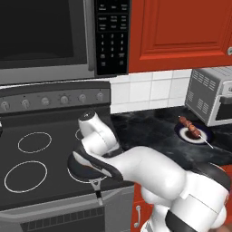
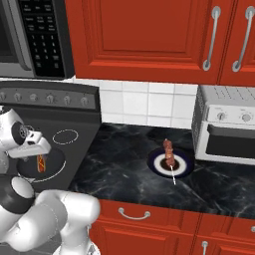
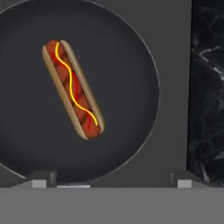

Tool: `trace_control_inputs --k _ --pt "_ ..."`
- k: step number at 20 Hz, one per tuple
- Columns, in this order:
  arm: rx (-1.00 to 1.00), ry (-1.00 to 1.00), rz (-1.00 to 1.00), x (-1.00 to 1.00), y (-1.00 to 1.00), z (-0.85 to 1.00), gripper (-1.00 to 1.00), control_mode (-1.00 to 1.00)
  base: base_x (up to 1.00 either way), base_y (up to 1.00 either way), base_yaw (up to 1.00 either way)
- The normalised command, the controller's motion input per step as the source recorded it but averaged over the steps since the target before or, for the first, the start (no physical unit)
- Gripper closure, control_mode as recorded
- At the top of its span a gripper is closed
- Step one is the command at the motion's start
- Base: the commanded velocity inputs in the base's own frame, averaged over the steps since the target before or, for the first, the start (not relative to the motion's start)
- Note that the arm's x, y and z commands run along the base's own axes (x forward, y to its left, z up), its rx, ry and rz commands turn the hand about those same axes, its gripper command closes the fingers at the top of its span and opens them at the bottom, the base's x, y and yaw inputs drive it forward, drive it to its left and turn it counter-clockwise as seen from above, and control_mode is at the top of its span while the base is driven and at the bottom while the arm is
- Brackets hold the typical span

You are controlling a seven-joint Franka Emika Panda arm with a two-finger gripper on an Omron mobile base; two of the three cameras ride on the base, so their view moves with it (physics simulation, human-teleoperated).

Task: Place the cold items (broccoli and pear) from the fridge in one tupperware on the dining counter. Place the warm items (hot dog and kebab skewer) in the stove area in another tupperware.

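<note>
A hot dog [image 3: 72, 89] with yellow and red sauce lies diagonally in a dark round pan [image 3: 127, 65] on the stove's front right burner. My gripper [image 3: 112, 179] hangs straight above the pan, open, with nothing between its fingertips [image 3: 43, 177]. From the right base view the hot dog [image 2: 41, 163] shows in the pan [image 2: 56, 160] just below my gripper [image 2: 40, 149]. A kebab skewer [image 1: 190, 128] [image 2: 169, 152] rests on a dark blue plate [image 1: 205, 134] [image 2: 158, 168] on the black counter to the right. The broccoli, pear and tupperware are out of view.
A toaster oven [image 1: 210, 93] [image 2: 226, 124] stands at the counter's right end. A microwave [image 1: 45, 36] and red cabinets [image 2: 144, 35] hang above. The stove's control panel [image 1: 54, 99] rises at the back. The pan handle [image 1: 97, 194] points toward the stove's front edge.
</note>
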Motion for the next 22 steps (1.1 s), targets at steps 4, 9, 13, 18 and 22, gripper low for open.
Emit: trace_control_inputs --k 4,9,13,18,22 --pt "0.0 0.0 0.0 0.27 0.13 -0.37 -1.0 -1.0 0.0 0.0 0.0" --pt "0.0 0.01 0.0 0.25 0.14 -0.37 -1.0 -1.0 0.0 0.0 0.0" --pt "0.0 0.04 0.0 0.27 0.16 -0.38 -1.0 -1.0 0.0 0.0 0.0" --pt "0.0 0.02 0.0 0.32 0.12 -0.3 -1.0 -1.0 0.0 0.0 0.0" --pt "0.0 0.0 0.0 0.27 0.12 -0.34 -1.0 -1.0 0.0 0.0 0.0"
